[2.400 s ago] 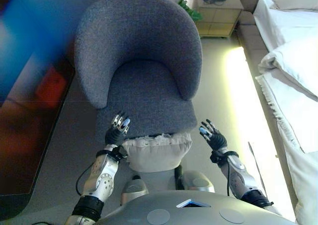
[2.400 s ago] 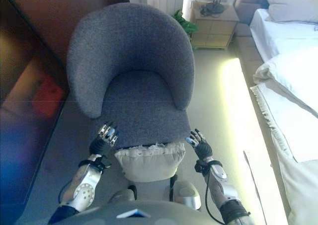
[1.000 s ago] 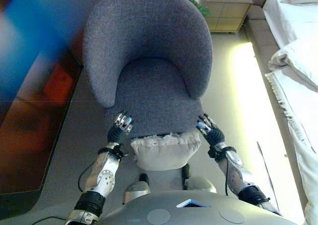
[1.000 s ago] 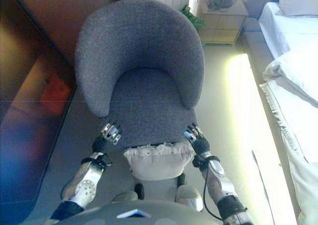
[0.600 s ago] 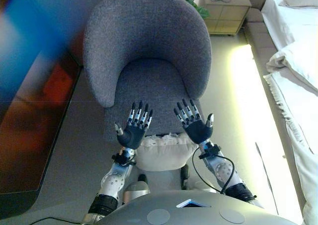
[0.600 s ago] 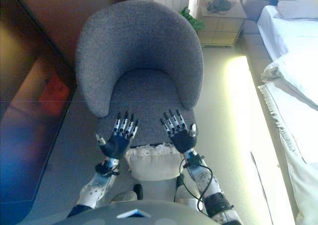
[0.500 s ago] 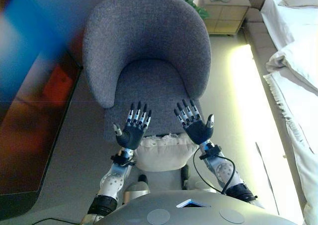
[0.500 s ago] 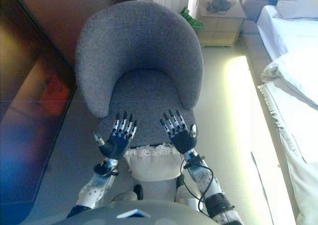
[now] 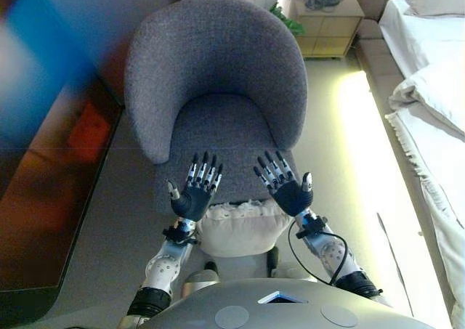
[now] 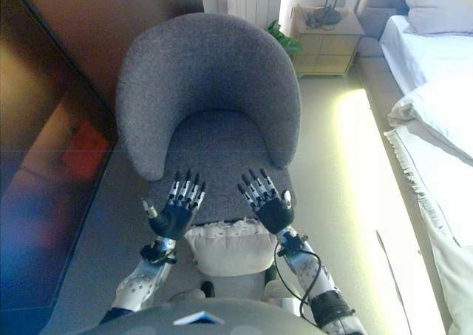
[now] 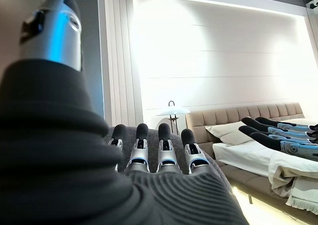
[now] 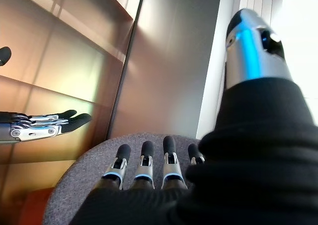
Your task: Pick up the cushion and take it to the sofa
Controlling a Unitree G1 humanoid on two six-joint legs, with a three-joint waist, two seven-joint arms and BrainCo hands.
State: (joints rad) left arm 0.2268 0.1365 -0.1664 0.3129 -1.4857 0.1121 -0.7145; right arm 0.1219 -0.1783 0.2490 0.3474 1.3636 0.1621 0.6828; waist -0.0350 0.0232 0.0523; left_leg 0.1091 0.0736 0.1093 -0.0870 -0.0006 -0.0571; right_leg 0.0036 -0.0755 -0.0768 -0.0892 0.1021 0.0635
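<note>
A cream cushion (image 9: 243, 229) with a frilled edge lies against the front edge of the grey armchair (image 9: 218, 89), low before me. My left hand (image 9: 195, 196) is raised over the cushion's left end, fingers straight and spread, holding nothing. My right hand (image 9: 287, 191) is raised over its right end, fingers likewise straight and empty. Both point toward the chair seat. The left wrist view shows the straight fingers (image 11: 159, 155); the right wrist view shows its fingers (image 12: 144, 168) straight too. No sofa other than the armchair shows.
A dark glossy cabinet front (image 9: 43, 169) runs along the left. A bed with white bedding (image 9: 436, 89) lies on the right. A wooden nightstand (image 9: 327, 20) and a green plant (image 9: 285, 18) stand behind the chair. A strip of floor (image 9: 349, 140) runs between chair and bed.
Both hands rose from beside the cushion's ends and turned above it a second ago; since then they have barely moved. The camera has tilted slightly.
</note>
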